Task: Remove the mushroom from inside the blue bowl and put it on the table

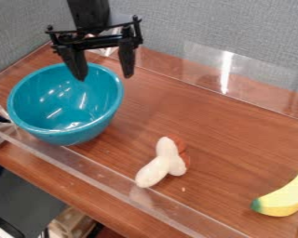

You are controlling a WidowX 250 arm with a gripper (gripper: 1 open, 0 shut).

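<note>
The blue bowl (40,107) sits on the left of the table (226,121), and its glossy inside shows nothing in it. The mushroom (160,164) lies on its side on the wood, right of the bowl and near the front clear wall, its reddish cap pointing away from me. My gripper (101,72) hangs above the bowl's far right rim, pointing down, open, with nothing between its black fingers (77,72).
A yellow banana (285,194) lies at the front right corner. Low clear acrylic walls (101,181) edge the tabletop along the front, back and left.
</note>
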